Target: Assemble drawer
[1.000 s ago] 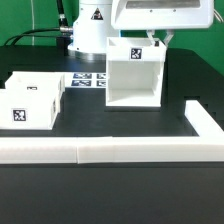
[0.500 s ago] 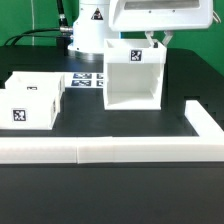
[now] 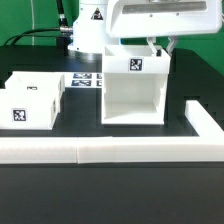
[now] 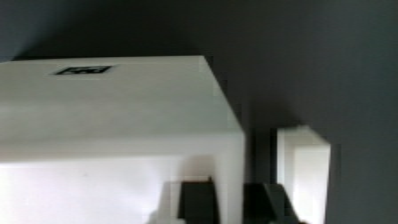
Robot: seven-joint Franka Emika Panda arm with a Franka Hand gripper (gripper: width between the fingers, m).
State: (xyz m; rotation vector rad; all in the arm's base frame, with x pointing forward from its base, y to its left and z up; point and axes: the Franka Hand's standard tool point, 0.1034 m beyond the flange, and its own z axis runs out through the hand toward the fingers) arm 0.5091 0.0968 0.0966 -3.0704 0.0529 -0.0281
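The drawer's tall white case (image 3: 130,95) stands on the black table, its open side facing the front, with a tag on its top front. My gripper (image 3: 158,45) comes down from above at the case's upper corner on the exterior view's right. It is shut on the case's side wall. In the wrist view the two dark fingers (image 4: 192,206) straddle that white wall (image 4: 224,150), gripper (image 4: 228,206). Two small white trays (image 3: 32,100) with tags sit together at the exterior view's left.
A long low white rail (image 3: 100,150) runs along the front and turns back along the exterior view's right (image 3: 207,122); it also shows in the wrist view (image 4: 304,170) beside the case. The marker board (image 3: 88,80) lies behind, between trays and case.
The case, held in my gripper, has moved toward the front rail. The trays have not moved.
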